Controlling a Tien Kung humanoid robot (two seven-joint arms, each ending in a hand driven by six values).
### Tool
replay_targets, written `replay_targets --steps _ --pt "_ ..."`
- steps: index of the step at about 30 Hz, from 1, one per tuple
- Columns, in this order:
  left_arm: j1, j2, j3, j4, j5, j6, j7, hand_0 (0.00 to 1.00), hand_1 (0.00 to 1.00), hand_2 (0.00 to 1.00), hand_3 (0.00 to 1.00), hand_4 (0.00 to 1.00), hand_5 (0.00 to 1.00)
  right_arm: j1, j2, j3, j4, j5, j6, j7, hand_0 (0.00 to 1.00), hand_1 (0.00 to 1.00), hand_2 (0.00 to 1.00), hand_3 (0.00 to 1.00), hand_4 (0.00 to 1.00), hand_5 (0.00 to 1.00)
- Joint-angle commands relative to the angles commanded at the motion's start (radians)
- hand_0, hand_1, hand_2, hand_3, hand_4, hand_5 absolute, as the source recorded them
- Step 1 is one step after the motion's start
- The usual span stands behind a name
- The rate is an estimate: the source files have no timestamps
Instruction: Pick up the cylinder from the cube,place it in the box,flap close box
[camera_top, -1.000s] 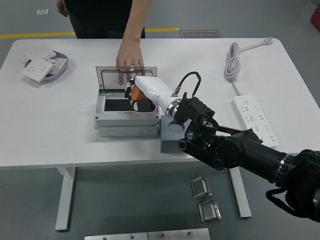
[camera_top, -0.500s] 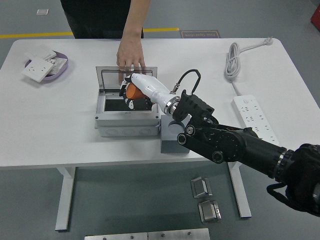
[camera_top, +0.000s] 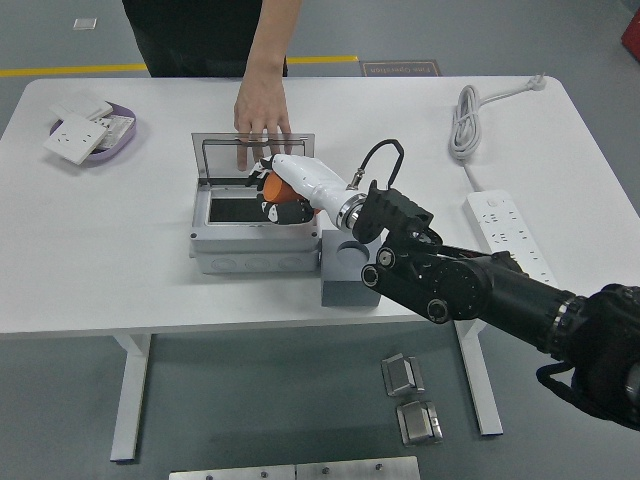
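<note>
My right hand (camera_top: 280, 195), white with black fingers, is shut on an orange cylinder (camera_top: 273, 188) and holds it over the open grey box (camera_top: 255, 250), at the right side of its dark inside. The grey cube (camera_top: 345, 270) with a round hole on top stands right of the box, empty. The box's clear lid (camera_top: 215, 155) stands open behind it. A person's hand (camera_top: 260, 110) is behind the lid, seen through it. My left hand is out of view.
A purple tray (camera_top: 115, 145) with white sockets sits at the far left. A white power strip (camera_top: 510, 235) and its coiled cable (camera_top: 465, 120) lie at the right.
My right hand with the orange cylinder moved left over the box, then came back slightly right and lower into it. The person's hand stayed behind the lid.
</note>
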Motion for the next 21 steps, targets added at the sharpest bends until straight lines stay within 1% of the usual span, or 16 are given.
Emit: replay_targets --steps 13,21 --pt "-0.006 -0.001 0.014 0.000 -0.005 -0.003 -0.003 0.585 0.633 0.549 0.551 0.626 0.311 0.001 0.000 -0.012 0.009 0.008 -0.004 0.001 0.833 0.732 0.718 0.721 0.616 0.170" --pt "-0.001 -0.002 0.020 0.000 -0.008 -0.003 -0.004 0.585 0.630 0.548 0.551 0.625 0.310 -0.005 0.000 0.016 0.050 0.007 -0.003 -0.001 0.830 0.732 0.716 0.722 0.619 0.174"
